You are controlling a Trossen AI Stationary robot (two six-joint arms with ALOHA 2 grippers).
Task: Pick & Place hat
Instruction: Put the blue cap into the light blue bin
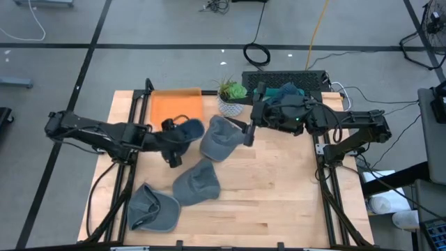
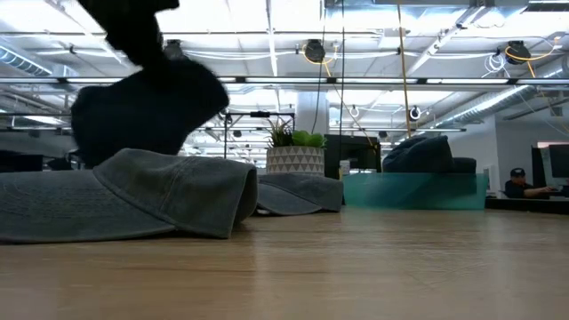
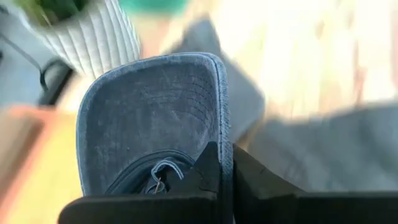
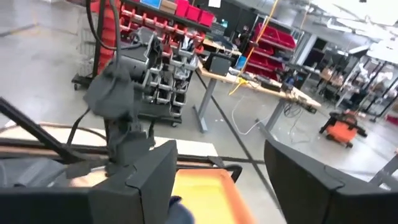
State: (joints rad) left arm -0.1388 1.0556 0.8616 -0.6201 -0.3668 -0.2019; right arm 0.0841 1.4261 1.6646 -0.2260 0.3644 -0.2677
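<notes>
My left gripper (image 1: 174, 145) is shut on a blue denim hat (image 1: 189, 129), lifted above the table between the orange mat (image 1: 177, 107) and the other hats. In the low view this hat (image 2: 147, 111) hangs dark at the upper left. Three grey hats lie on the wood: one (image 1: 219, 138) by the plant, one (image 1: 196, 183) in the middle, one (image 1: 153, 208) near the front left. My right gripper (image 1: 248, 133) stands open (image 4: 217, 180), pointing level, above the right edge of the hat by the plant, with nothing between its fingers. My left gripper pinches the blue hat's edge (image 3: 225, 146) between its two fingers, where the visor meets the crown. The visor's stitched underside (image 3: 155, 106) faces the wrist camera and points away from the fingers. The hat is lifted clear of the table.
A potted plant (image 1: 231, 97) in a white ribbed pot stands at the far middle. Beside it, a teal bin (image 1: 286, 82) holds more hats. The wood toward the near right side (image 1: 279, 202) is bare. Black frame rails run along both table sides.
</notes>
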